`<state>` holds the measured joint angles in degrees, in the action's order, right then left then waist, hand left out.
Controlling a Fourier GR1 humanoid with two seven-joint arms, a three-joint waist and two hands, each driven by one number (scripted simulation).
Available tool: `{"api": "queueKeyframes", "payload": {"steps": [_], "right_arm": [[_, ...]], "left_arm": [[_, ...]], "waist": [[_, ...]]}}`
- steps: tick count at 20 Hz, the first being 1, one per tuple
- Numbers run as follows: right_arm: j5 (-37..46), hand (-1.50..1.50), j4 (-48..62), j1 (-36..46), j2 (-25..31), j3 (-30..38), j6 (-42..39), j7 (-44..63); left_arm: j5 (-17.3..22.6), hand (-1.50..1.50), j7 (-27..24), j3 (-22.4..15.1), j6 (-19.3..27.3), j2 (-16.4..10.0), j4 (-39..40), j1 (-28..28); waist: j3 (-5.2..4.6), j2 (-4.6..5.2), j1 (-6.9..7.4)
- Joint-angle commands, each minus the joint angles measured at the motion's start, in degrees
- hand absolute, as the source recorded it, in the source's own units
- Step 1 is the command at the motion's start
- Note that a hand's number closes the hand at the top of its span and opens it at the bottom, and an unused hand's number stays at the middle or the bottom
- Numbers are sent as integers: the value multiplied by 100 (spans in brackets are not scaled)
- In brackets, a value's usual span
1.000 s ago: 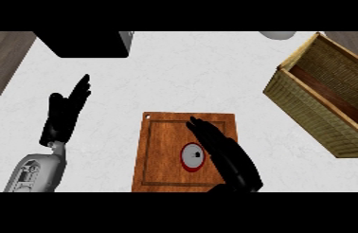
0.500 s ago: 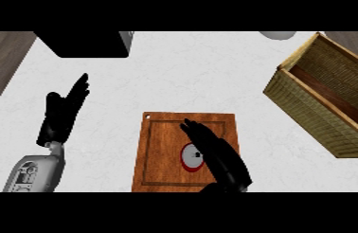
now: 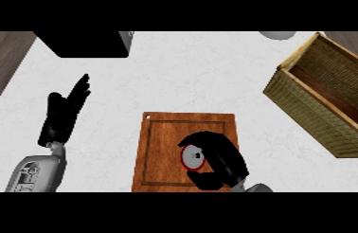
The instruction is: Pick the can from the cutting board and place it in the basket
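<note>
A red can (image 3: 191, 158) with a white top stands on the wooden cutting board (image 3: 168, 137) at the lower middle of the head view. My right hand (image 3: 222, 158) is on the can's right side, fingers curled over its top and round it, hiding most of its body. A woven basket (image 3: 323, 92) with a brown inner floor lies at the right edge, apart from the board. My left hand (image 3: 64, 113) rests open at the left, fingers pointing up, well away from the can.
A black box-shaped appliance (image 3: 84, 43) stands at the back left of the white counter. A grey rounded object (image 3: 281, 34) shows at the back right edge. A dark wooden strip (image 3: 13, 52) borders the counter at the far left.
My right hand has gone from straight fingers stretched over the board to fingers curled round the can. The left hand has not moved.
</note>
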<state>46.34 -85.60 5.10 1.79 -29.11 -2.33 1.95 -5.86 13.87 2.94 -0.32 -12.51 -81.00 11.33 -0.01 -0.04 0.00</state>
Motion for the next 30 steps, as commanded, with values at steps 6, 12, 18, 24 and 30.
{"api": "queueKeyframes", "payload": {"steps": [6, 12, 18, 24, 30], "right_arm": [[1024, 150, -669, 27, 226, -567, -139, 494], [1756, 150, -1334, -160, 2179, -913, -1428, 305], [1907, 150, -2926, -568, 2978, -596, -1526, 41], [101, 150, -4551, -1366, 2369, 16, -2412, 539], [-1469, 150, -5983, -1779, 1514, 693, -2652, 1214]], "left_arm": [[98, 0, -135, 237, -163, -92, 92, 27], [-50, 0, 17, 136, 15, 19, 129, -33], [-81, 0, -183, 110, -23, 71, 99, -71], [-11, 0, -209, 73, -93, 131, -15, -236], [-87, 0, 38, 191, -41, -42, 20, -61]], "waist": [[-3, -12, -29], [-21, -67, -181], [-1, -13, -53], [-6, -14, -74], [-11, -5, -187]]}}
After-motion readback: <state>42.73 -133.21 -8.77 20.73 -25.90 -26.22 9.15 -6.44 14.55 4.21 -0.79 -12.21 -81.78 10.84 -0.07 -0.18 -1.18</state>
